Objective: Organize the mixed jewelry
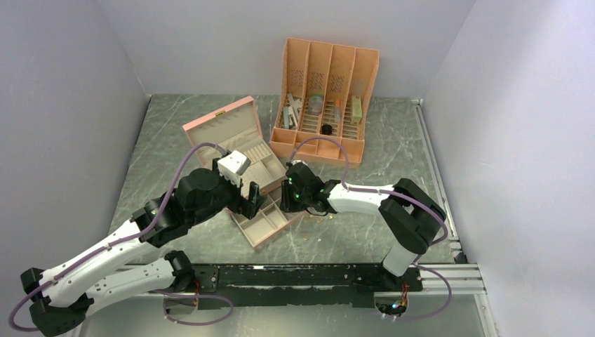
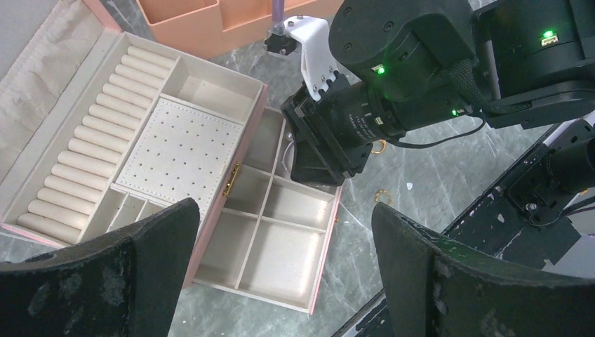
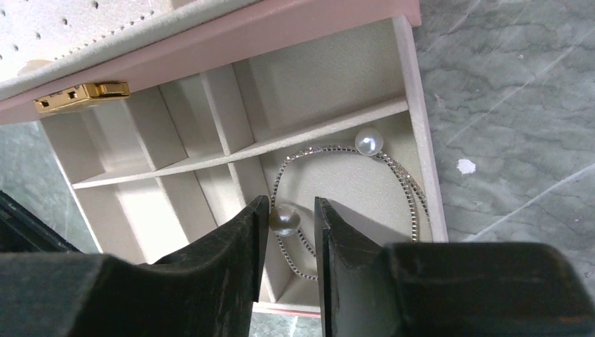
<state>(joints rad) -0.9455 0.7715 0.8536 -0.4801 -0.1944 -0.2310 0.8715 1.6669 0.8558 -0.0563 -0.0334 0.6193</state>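
Currently 2 pearls (image 3: pixel 369 141) on 1 chain (image 3: pixel 323 149) in drawer (image 3: pixel 421 140).

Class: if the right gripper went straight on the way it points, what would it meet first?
The right gripper would probably meet the pearl between its fingertips, on a chain lying in the drawer; how near it is cannot be told.

My end effector (image 2: pixel 284 221) gapes above the jewelry box's (image 2: pixel 175 140) open drawer (image 2: pixel 281 242); the right end effector (image 2: pixel 316 165) reaches into it; several gold rings (image 2: pixel 382 196) lie beside on the table (image 2: pixel 428 179).
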